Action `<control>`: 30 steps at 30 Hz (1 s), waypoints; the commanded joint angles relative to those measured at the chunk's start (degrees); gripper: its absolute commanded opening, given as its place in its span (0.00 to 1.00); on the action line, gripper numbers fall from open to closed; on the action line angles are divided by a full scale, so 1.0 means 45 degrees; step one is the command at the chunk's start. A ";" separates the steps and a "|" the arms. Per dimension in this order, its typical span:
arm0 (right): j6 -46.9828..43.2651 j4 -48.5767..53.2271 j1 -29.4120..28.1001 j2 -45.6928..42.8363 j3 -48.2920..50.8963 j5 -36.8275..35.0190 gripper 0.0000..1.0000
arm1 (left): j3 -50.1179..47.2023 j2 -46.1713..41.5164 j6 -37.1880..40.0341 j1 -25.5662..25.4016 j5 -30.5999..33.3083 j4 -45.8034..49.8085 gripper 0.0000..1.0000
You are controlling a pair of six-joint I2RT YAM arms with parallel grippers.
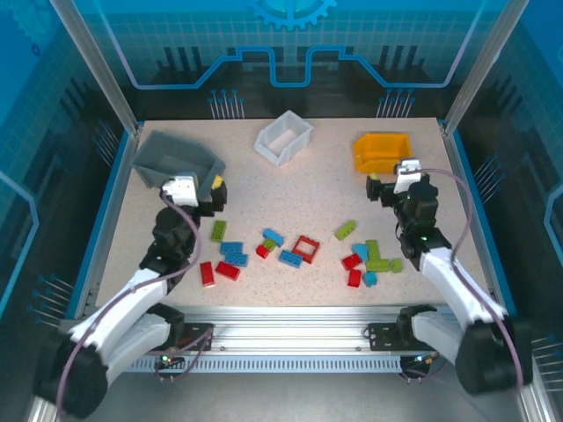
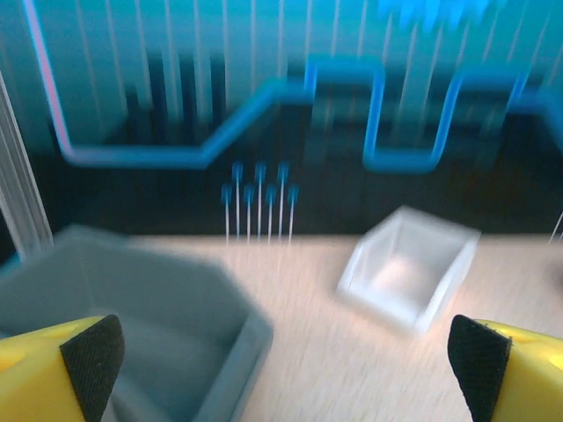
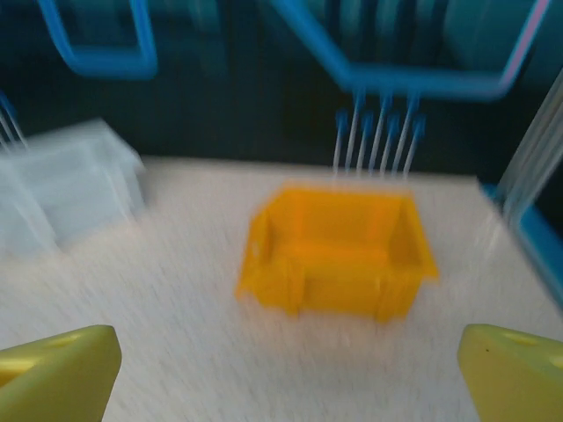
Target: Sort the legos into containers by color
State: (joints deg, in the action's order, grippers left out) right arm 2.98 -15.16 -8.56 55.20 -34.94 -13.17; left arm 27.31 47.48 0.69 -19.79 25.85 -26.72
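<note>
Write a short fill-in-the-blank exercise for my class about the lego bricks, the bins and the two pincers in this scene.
1. The square frame brick is ____.
2. The largest bin is dark ____.
3. The left pincer and the right pincer are both ____, holding nothing.

Missing words: red; grey; open.

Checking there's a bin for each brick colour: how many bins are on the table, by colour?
Dark grey bin: 1
White bin: 1
Orange-yellow bin: 1
Total: 3
</note>
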 commanded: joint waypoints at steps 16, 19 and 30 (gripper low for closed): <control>0.8194 1.3718 -0.0947 0.1370 -0.8119 0.1813 0.89 | 0.9973 0.5667 -0.9880 0.6570 -0.5221 1.6675 0.99; 0.8229 1.3103 -0.1195 0.1778 -0.7952 0.2726 0.93 | 1.0608 0.7399 -0.9711 0.7113 -0.5708 1.6255 0.93; 0.7784 1.1664 -0.2335 0.2563 -0.7705 0.3851 0.95 | 1.3545 1.2327 -0.8748 0.7838 -0.7035 1.5959 0.68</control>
State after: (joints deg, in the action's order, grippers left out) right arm 38.54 38.57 -18.31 65.39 -69.01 1.41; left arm 84.23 100.36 -40.86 15.38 -3.79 42.59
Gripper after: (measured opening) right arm 0.946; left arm 0.690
